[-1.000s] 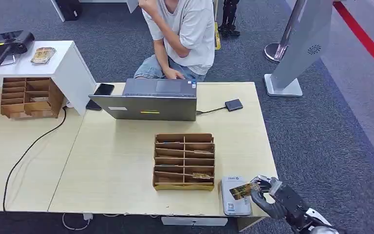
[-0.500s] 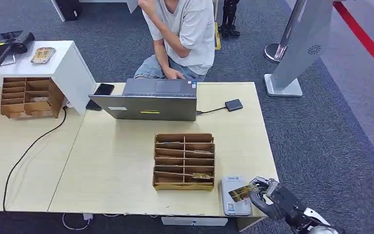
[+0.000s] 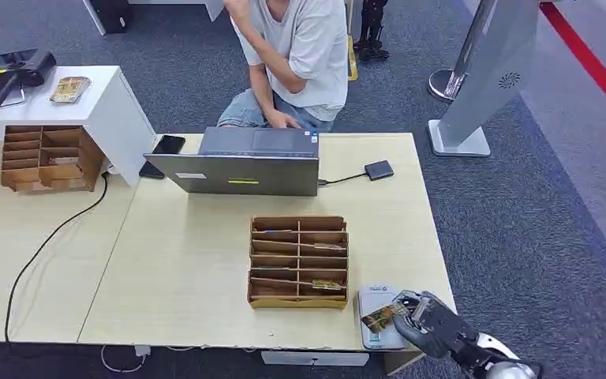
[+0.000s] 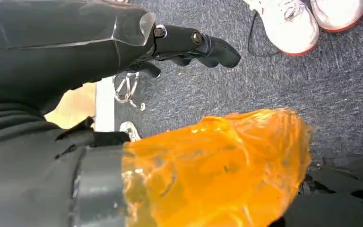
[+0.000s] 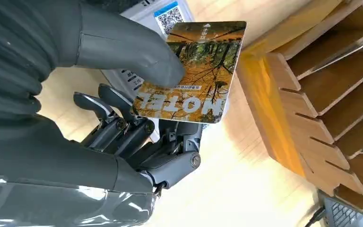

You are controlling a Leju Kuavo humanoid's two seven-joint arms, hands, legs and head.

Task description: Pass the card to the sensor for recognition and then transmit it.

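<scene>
Head view: the right robot hand (image 3: 424, 319) is holding the card (image 3: 379, 317) over the white sensor (image 3: 378, 298) at the near corner of the worktop (image 3: 189, 268). A second ago the card was sitting higher and further to the right. Now the robot hand is lower and the card is nearer the middle of the sensor, so I think the scanning step is happening right now. The passing-on step is not done yet.

In the right wrist view, the thick thumb (image 5: 137, 56) is pressing on the picture side of the card (image 5: 194, 71) and the dark fingers (image 5: 123, 123) are under it. The card is hanging just above the sensor (image 5: 146, 19); I cannot tell if it is touching. The wooden box (image 3: 298, 261) with slots is standing just beside the sensor.

The left robot hand (image 4: 189, 42) is hanging down over the carpet with its fingers stretched out and nothing in it. A person (image 3: 300, 55) is sitting behind the laptop (image 3: 241, 162).
</scene>
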